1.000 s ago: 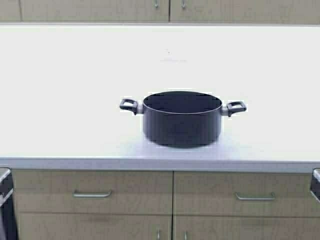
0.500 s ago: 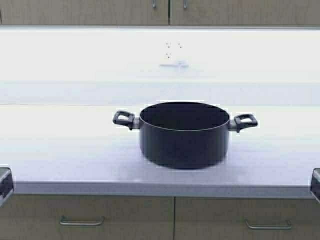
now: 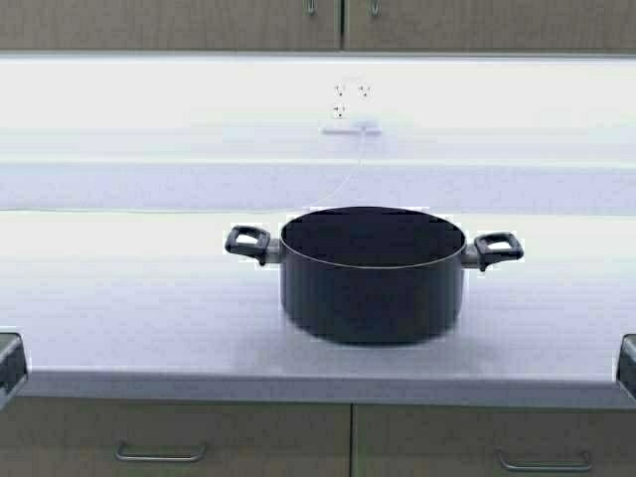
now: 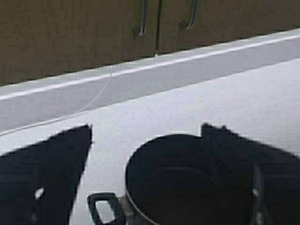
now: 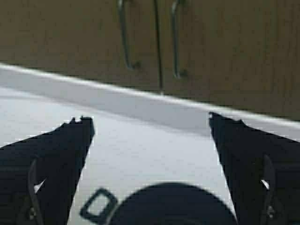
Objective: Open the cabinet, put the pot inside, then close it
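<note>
Both grippers, left (image 4: pixel 145 136) and right (image 5: pixel 150 126), have fingers wide apart; the pot (image 3: pixel 373 273) stands on the counter (image 3: pixel 119 298) ahead of them, under the closed cabinet (image 3: pixel 343 22)

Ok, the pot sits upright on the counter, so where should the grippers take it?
Take the pot by its two loop handles, one gripper per side. They jut out level from opposite sides near the rim, and nothing crowds them. The body looks too wide for one gripper.
</note>
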